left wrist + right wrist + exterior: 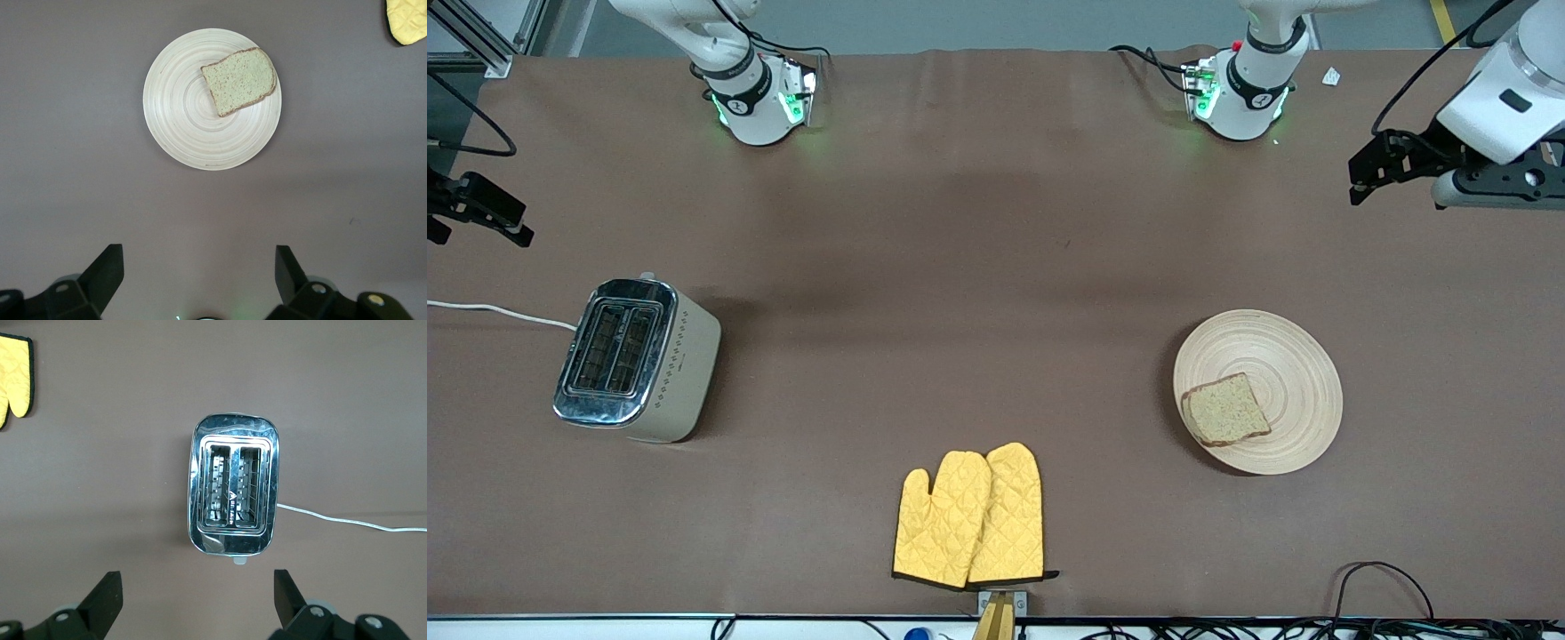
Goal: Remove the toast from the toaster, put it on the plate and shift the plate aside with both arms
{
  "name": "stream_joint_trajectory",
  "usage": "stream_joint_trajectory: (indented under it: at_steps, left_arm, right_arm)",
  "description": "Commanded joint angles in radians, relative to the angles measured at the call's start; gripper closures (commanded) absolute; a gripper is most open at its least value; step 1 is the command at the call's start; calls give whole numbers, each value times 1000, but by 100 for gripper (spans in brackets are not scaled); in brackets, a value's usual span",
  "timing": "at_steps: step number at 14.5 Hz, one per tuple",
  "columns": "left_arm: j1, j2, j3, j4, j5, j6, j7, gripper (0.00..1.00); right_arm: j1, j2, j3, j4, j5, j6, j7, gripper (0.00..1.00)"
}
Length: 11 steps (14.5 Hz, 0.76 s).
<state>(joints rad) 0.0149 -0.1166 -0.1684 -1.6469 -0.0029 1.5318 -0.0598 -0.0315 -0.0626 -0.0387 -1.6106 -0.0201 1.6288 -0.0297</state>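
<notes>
The toast (1225,411) lies flat on the round pale wooden plate (1294,373), on the part of it nearer the front camera. The plate rests on the brown table toward the left arm's end. In the left wrist view the toast (239,81) and the plate (187,120) lie well ahead of the fingers. My left gripper (1362,182) is up in the air over the table's left-arm end, open and empty (198,267). My right gripper (480,220) is in the air over the right arm's end, open and empty (197,590).
A chrome-topped cream toaster (636,360) with two empty slots stands toward the right arm's end, its white cord (498,311) running off the table. It also shows in the right wrist view (233,493). Two yellow quilted oven mitts (969,516) lie near the table's front edge.
</notes>
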Motion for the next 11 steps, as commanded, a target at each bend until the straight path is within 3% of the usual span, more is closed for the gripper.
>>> stream_joint_trajectory:
  at_steps: [1, 3, 11]
  left_arm:
    - [-9, -2, 35, 8, -22, -11, 14, 0]
    - [-4, 37, 36, 56, -9, -51, 9, 0]
    - [-7, 37, 29, 62, 27, -59, 0, 0]
  right_arm:
    - [-10, -16, 6, -20, -3, 11, 2, 0]
    - [-10, -17, 6, -20, -3, 11, 2, 0]
    - [-10, -16, 6, -20, -3, 11, 2, 0]
